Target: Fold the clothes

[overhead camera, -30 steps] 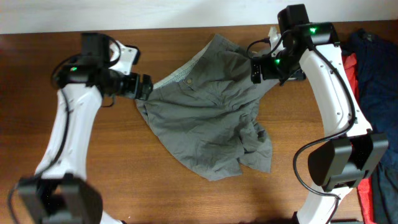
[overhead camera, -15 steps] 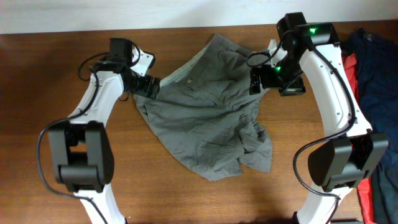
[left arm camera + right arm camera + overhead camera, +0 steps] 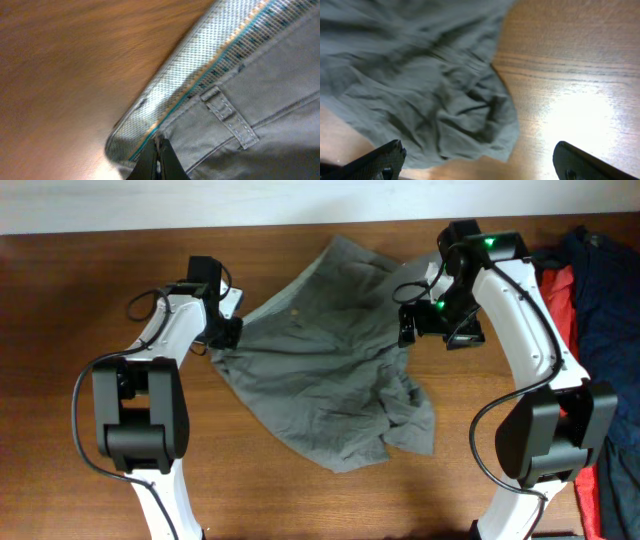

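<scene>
Shorts (image 3: 330, 370) crumpled on worktop (image 3: 250, 480), left claw (image 3: 159, 159) clenched on waistband (image 3: 200, 55) corner, right claw (image 3: 479, 165) gaping over opposite edge; looks like grab-and-spread step, so right should pinch its side before pulling flat.

Lab (robot arms (image 3: 535, 320), wooden table (image 3: 300, 500))
</scene>
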